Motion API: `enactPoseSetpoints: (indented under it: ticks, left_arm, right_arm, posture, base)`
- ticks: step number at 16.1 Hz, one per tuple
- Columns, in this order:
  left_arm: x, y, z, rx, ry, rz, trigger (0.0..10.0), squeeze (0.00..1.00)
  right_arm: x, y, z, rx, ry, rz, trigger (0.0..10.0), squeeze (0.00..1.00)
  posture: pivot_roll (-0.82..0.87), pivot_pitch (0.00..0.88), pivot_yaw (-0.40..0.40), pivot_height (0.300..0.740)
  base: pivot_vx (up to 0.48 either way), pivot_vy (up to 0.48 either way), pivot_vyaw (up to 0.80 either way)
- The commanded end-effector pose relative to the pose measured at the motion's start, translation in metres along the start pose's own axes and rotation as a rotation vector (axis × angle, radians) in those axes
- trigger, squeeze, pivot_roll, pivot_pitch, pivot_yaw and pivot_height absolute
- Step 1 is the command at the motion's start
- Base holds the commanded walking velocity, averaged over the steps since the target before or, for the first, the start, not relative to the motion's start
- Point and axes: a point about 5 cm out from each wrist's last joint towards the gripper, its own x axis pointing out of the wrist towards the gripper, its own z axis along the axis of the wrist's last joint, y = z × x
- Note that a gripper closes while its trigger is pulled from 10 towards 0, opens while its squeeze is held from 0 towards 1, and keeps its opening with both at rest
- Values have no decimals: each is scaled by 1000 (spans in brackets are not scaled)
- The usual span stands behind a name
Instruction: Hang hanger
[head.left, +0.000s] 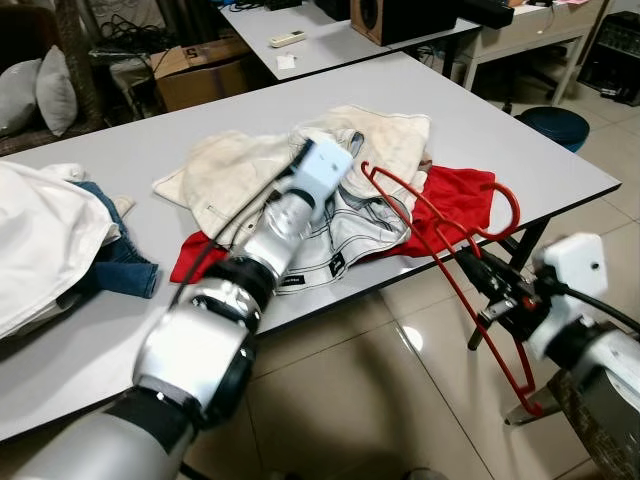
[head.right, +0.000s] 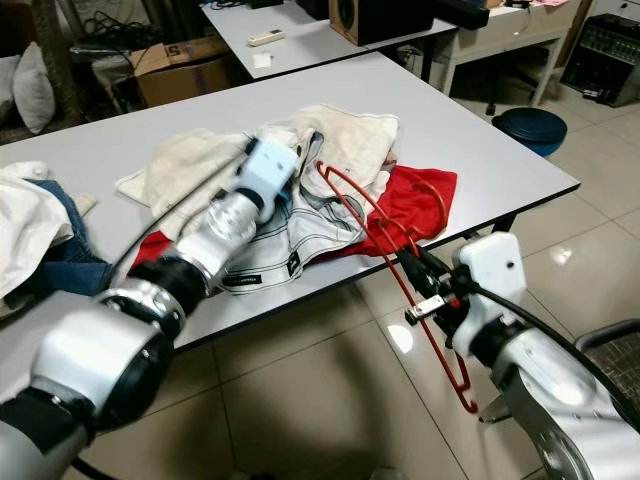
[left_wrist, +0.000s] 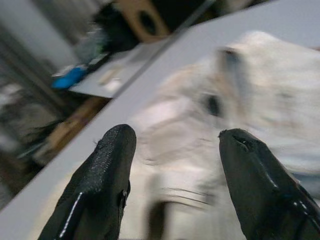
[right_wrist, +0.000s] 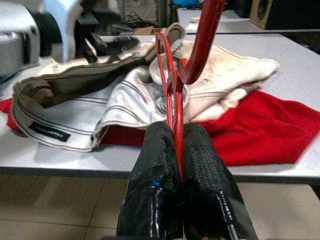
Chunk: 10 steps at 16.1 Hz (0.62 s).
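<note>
One red hanger (head.left: 440, 250) is pinched between the pressed-together fingers of the right gripper (right_wrist: 177, 165), held near the neck of its hook just off the table (head.left: 520, 140) edge, its hook reaching forward over the clothes, probably so a garment can be threaded on. Ahead of that gripper lie a striped white garment (right_wrist: 90, 112) and a red cloth (right_wrist: 260, 125). The left gripper (left_wrist: 175, 150), fingers spread, hovers over the cream clothing (head.left: 240, 165), seemingly to lift it. A dark label on the striped garment is unreadable.
</note>
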Motion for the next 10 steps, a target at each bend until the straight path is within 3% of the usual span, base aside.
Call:
enactPoseSetpoints:
  ticks: [1, 3, 4, 6, 7, 9, 10]
  left_arm:
    - [1, 20, -3, -11, 29, 94, 10000, 0]
    - [2, 14, 3, -44, 0, 29, 10000, 0]
    - [1, -11, 10, -17, -30, -147, 10000, 0]
    - [-2, -32, 11, -15, -34, -280, 10000, 0]
    - [-3, -37, 10, -71, -26, -326, 10000, 0]
    - [-4, -43, 11, -128, -25, -358, 10000, 0]
    - [-4, -41, 6, -88, 1, -308, 10000, 0]
  right_arm:
    - [-9, -6, 7, -14, -13, -41, 10000, 0]
    - [-15, -10, 9, -10, -21, -71, 10000, 0]
    - [-21, -12, 10, -17, -12, -88, 10000, 0]
    - [-29, -11, 9, -26, 7, -94, 10000, 0]
    - [-32, -10, 10, -25, 10, -98, 10000, 0]
    - [-37, -10, 10, -20, 21, -108, 10000, 0]
    - [-41, -10, 9, -20, 35, -110, 10000, 0]
  posture:
    - [-324, 78, 134, 740]
    - [-340, 91, 135, 740]
    - [-358, 110, 134, 740]
    - [-378, 128, 136, 740]
    - [-381, 137, 134, 740]
    - [-387, 150, 132, 740]
    - [-393, 160, 131, 740]
  base:
    - [0, 0, 0]
    - [0, 0, 0]
    - [0, 0, 0]
    - [0, 0, 0]
    - [0, 0, 0]
    - [0, 0, 0]
    - [0, 0, 0]
